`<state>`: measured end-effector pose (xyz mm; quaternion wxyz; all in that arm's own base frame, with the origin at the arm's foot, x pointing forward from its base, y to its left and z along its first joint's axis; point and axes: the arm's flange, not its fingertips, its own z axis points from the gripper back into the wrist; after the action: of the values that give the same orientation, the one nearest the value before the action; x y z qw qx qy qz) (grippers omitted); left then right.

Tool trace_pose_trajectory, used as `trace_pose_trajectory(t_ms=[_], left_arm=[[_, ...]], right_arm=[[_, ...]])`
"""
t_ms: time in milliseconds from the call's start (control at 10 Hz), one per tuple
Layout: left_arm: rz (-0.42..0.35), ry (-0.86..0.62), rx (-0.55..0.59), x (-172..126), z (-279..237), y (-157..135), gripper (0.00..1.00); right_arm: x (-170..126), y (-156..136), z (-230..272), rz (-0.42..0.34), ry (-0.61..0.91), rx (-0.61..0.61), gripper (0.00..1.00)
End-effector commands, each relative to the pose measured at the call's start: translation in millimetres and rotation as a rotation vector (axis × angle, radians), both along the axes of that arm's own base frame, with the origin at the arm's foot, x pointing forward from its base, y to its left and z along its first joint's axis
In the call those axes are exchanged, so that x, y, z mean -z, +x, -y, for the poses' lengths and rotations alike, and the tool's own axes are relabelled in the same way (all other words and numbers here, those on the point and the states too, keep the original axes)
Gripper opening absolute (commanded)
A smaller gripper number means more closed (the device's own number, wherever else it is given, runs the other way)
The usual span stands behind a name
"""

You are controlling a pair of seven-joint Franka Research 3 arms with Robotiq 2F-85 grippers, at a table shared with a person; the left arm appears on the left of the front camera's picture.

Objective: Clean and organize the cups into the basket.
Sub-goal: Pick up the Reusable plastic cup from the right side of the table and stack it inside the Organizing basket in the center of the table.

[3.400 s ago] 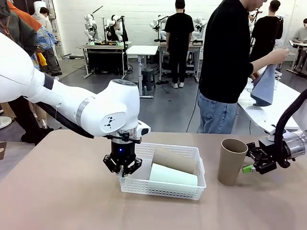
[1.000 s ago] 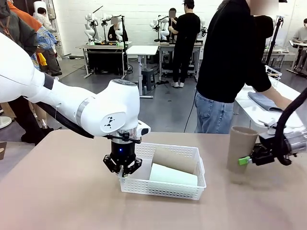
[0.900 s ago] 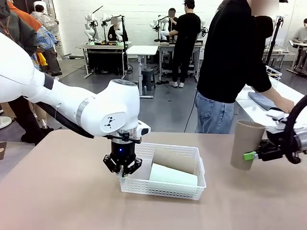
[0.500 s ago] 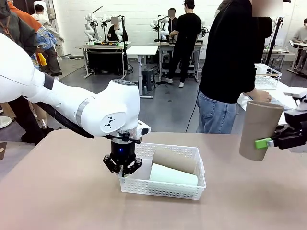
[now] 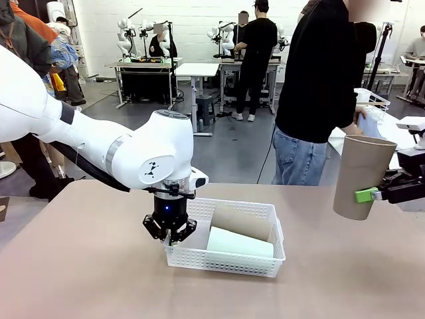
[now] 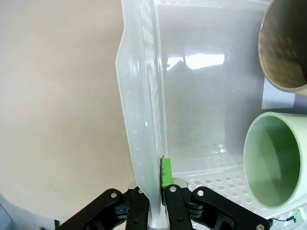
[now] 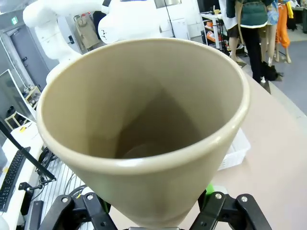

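A white lattice basket sits mid-table with a tan cup and a pale mint cup lying in it. My left gripper is shut on the basket's left rim; its wrist view looks into the open mouths of the tan cup and the mint cup. At the right, my right gripper is shut on a second tan cup, held upright in the air above the table. That cup's open mouth faces the right wrist camera.
A person in a black top stands at the far edge, a hand just behind the lifted cup. A side table with a white wire rack lies behind on the right. Bare tan tabletop stretches left and in front of the basket.
My right gripper has lifted the tan cup off the table and carried it up and to the right. The left gripper and basket have stayed still. The person has shifted behind the table.
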<state>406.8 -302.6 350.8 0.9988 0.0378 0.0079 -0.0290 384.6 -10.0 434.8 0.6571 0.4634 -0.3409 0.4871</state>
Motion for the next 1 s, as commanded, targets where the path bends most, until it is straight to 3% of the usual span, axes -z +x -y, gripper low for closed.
trace_pose_trajectory(t_ms=[0, 100, 300, 400, 700, 900], left_arm=[[0.001, 0.005, 0.004, 1.1, 0.5, -0.8, 0.00], [0.001, 0.005, 0.004, 1.1, 0.5, -0.8, 0.00], [0.001, 0.005, 0.004, 1.1, 0.5, -0.8, 0.00], [0.001, 0.005, 0.004, 1.1, 0.5, -0.8, 0.00], [0.001, 0.005, 0.004, 1.1, 0.5, -0.8, 0.00], [0.001, 0.005, 0.004, 1.1, 0.5, -0.8, 0.00]], right_arm=[[2.0, 0.9, -2.1, 0.011, 0.001, -0.016, 0.68], [0.0, 0.0, 0.0, 0.000, 0.000, 0.000, 0.81], [-49.1, -23.5, -51.4, 0.144, -0.278, -0.075, 0.81], [-69.6, -25.3, -77.6, 0.164, -0.379, -0.088, 0.81], [-111.6, -15.3, -154.9, 0.139, -0.615, -0.109, 0.81], [-107.5, -1.5, -206.8, 0.059, -0.825, -0.129, 0.81]])
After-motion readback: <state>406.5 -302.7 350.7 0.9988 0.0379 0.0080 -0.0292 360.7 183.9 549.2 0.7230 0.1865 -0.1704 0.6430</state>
